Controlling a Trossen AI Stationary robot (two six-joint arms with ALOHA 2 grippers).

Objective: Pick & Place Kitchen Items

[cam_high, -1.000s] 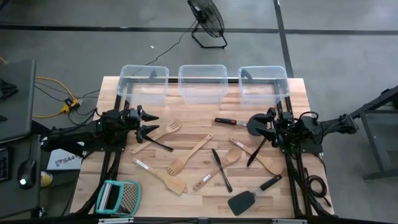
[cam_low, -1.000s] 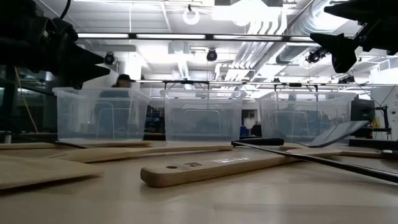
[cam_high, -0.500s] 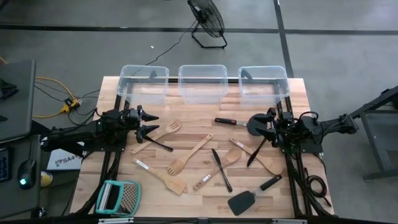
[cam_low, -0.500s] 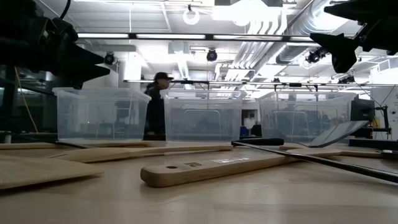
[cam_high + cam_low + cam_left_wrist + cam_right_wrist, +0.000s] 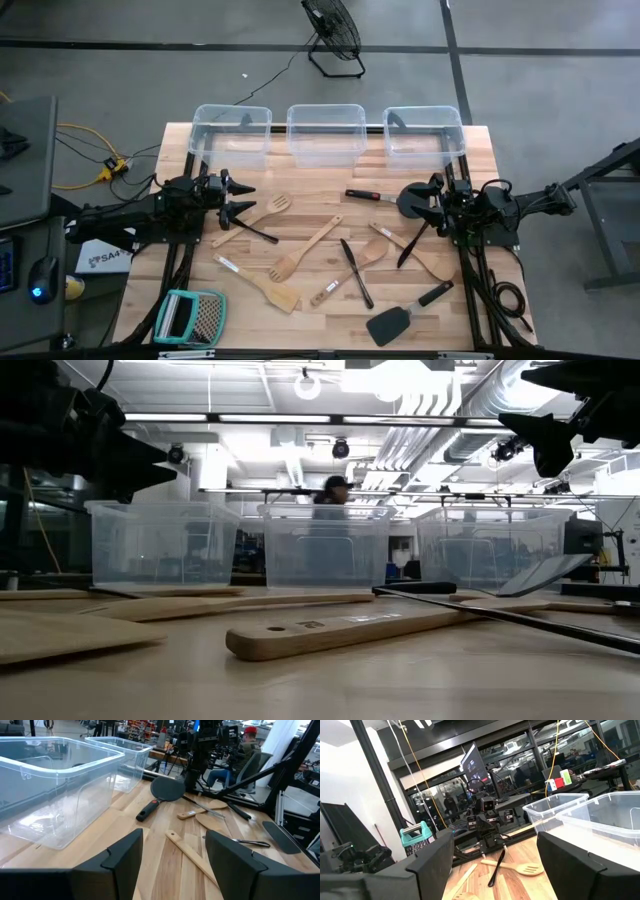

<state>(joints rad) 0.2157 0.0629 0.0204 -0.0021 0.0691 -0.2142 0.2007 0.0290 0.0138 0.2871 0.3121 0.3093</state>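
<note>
Several long-handled utensils lie flat on the wooden table (image 5: 180,150) between my two arms. Among them are a pale wooden slotted spoon (image 5: 278,203), a wooden spatula (image 5: 305,250), a wooden spoon (image 5: 352,262), another wooden spatula (image 5: 262,286), a thin black utensil (image 5: 355,272), a black turner (image 5: 398,318) and a round black skimmer (image 5: 410,200) with a red-tipped handle (image 5: 362,195). My left gripper (image 5: 242,198) is open and empty above the table's left, near the slotted spoon; its wrist view (image 5: 175,865) shows the gap. My right gripper (image 5: 434,204) is open and empty beside the skimmer's head, as its wrist view (image 5: 495,870) shows.
Three clear plastic bins (image 5: 232,135) (image 5: 325,135) (image 5: 423,135) stand in a row along the far edge. A teal-framed grater (image 5: 190,316) lies at the near left corner. A person (image 5: 330,495) shows behind the bins in the low view.
Both arms and all utensils have kept still. In the low view a person beyond the table has walked from left to right behind the bins.
</note>
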